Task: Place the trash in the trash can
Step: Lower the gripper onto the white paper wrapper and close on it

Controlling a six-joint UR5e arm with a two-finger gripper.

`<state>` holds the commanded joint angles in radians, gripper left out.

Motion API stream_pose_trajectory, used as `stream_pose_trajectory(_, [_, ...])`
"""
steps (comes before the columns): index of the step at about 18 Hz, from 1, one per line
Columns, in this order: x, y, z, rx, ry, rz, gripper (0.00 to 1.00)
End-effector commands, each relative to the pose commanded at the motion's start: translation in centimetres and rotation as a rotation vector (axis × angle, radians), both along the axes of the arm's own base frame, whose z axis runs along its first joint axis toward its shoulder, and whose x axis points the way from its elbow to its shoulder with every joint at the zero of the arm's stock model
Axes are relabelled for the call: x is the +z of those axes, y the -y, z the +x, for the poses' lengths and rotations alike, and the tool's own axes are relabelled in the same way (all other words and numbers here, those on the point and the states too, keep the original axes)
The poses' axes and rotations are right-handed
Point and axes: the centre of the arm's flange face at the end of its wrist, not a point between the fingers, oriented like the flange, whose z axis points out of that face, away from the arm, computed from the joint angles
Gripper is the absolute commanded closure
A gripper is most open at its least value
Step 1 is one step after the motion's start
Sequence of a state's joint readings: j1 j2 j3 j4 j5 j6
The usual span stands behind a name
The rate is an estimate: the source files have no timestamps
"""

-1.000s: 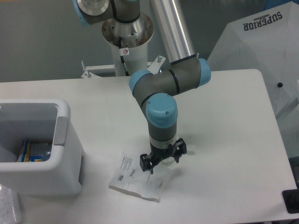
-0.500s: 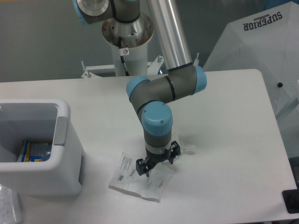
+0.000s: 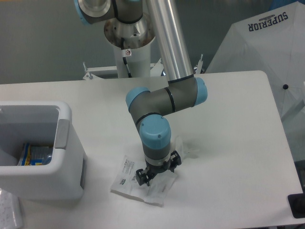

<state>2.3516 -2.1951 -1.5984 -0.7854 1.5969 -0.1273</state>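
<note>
The flat crinkled white wrapper with black print lies on the table near the front edge. My gripper points down right over the wrapper's right half, jaws spread open, fingertips at or just above the paper; I cannot tell if they touch. The small clear plastic scrap lies on the table just right of my wrist, partly hidden by it. The white boxy trash can stands at the left with its grey strip facing the wrapper.
A blue and yellow packet lies inside the can. A white fabric panel marked SUPERIOR stands off the right table edge. A black object sits at the bottom right corner. The arm's base is at the back.
My gripper has moved left and toward the front edge, and lower, further over the wrapper. The clear scrap now shows more to the right of my wrist.
</note>
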Motion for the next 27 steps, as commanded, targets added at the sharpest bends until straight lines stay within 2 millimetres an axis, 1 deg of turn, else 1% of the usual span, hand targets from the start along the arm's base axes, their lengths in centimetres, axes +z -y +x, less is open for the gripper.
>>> stream_pose_trajectory(4, [-0.5, -0.1, -0.1, -0.001, 0.002, -0.004, 0.00])
stream_pose_trajectory(7, [-0.1, -0.5, -0.2, -0.004, -0.005, 0.003, 0.01])
stream_pose_trajectory(10, [0.1, -0.8, 0.2, -0.015, -0.008, 0.005, 0.18])
stream_pose_trajectory(11, [0.3, -0.8, 0.2, -0.015, -0.010, 0.007, 0.22])
stream_pose_trajectory(12, [0.7, -0.9, 0.1, -0.015, -0.014, 0.014, 0.23])
stream_pose_trajectory(14, [1.0, -1.2, -0.2, -0.011, -0.020, 0.021, 0.34])
stream_pose_trajectory(15, [0.9, -1.3, -0.2, -0.011, -0.021, 0.020, 0.38])
stream_pose_trajectory(16, [0.9, -1.3, -0.3, -0.011, -0.023, 0.021, 0.43])
stream_pose_trajectory(17, [1.1, -1.3, -0.3, -0.011, -0.024, 0.022, 0.51])
stream_pose_trajectory(19, [1.4, -1.4, -0.4, -0.009, -0.028, 0.026, 0.62])
stream_pose_trajectory(21, [1.5, -1.4, -0.4, -0.008, -0.029, 0.030, 0.68])
stream_pose_trajectory(23, [1.7, -1.4, -0.4, -0.008, -0.031, 0.032, 0.78])
stream_pose_trajectory(25, [2.2, -1.5, -0.2, -0.014, -0.029, 0.042, 0.88])
stream_pose_trajectory(27, [3.2, -1.6, -0.2, -0.019, -0.038, 0.057, 0.97])
